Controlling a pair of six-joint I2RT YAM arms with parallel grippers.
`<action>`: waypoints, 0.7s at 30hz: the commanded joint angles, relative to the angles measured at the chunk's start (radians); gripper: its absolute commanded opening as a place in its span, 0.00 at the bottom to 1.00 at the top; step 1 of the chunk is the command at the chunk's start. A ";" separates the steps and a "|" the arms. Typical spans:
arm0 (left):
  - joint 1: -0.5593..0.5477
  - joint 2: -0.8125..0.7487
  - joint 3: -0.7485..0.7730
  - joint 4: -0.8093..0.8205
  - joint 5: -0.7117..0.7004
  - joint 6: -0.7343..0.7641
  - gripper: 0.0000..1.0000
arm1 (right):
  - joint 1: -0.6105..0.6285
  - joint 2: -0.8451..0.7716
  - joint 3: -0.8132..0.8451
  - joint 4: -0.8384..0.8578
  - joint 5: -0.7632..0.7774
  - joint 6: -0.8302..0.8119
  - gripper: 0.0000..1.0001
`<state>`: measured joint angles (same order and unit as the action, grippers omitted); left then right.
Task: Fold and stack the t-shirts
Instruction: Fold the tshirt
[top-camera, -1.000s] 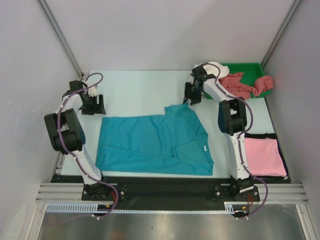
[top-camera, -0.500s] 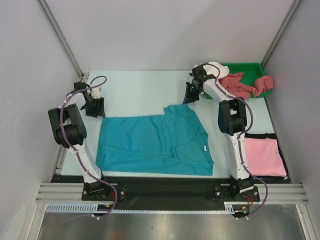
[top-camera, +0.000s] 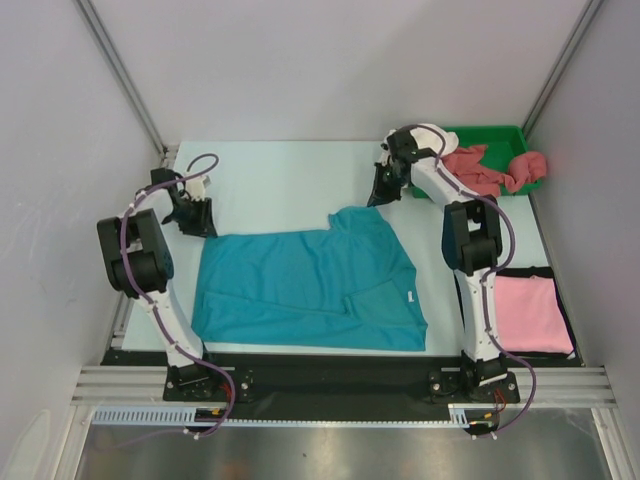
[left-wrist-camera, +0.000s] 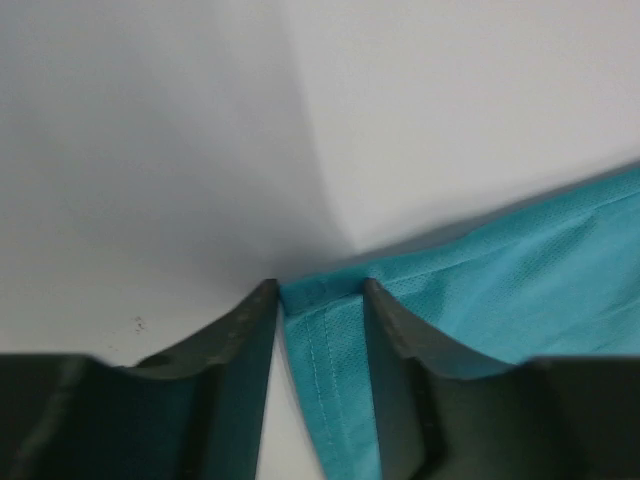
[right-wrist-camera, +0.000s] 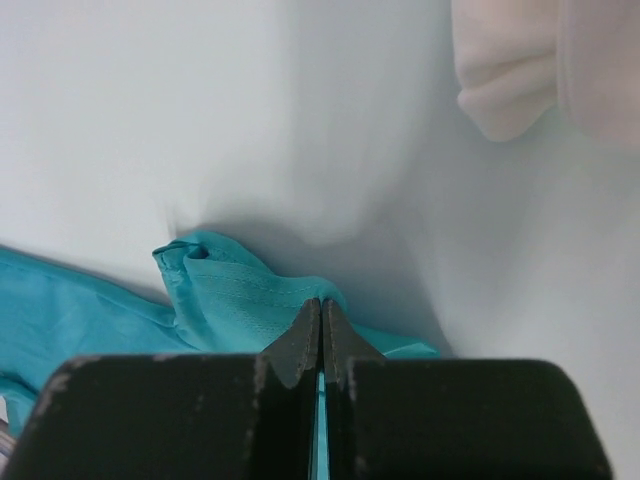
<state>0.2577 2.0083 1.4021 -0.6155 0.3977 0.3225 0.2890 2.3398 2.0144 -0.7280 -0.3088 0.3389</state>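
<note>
As seen from above, the teal-blue soft cloth t-shirt (top-camera: 300, 285) lies spread on the pale table (top-camera: 280, 170), with the left gripper (top-camera: 195, 218) at its far-left corner and the right gripper (top-camera: 381, 192) at its far-right sleeve. Left wrist: the fingers stand apart, straddling the hem corner. Right wrist: the fingers are pinched together on teal cloth. A fold looks to be in preparation; the left must clamp before both lift.

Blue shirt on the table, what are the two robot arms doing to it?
The teal t-shirt lies spread on the table. The right gripper is pinched shut on a far bit of it, and the left gripper sits open around its far left corner. A pink t-shirt lies folded at the right, and red ones wait in the green tray.
</note>
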 joint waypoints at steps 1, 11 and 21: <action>-0.012 0.032 -0.020 -0.033 0.026 0.009 0.36 | 0.003 -0.080 -0.014 0.012 -0.003 -0.012 0.00; -0.014 -0.140 -0.115 0.011 0.070 0.070 0.00 | 0.029 -0.369 -0.307 0.076 0.033 -0.047 0.00; -0.012 -0.453 -0.356 0.005 0.038 0.306 0.00 | 0.091 -0.807 -0.816 0.065 0.152 -0.003 0.00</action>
<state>0.2512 1.6482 1.0927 -0.6041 0.4278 0.4995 0.3775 1.6352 1.2896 -0.6556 -0.2131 0.3141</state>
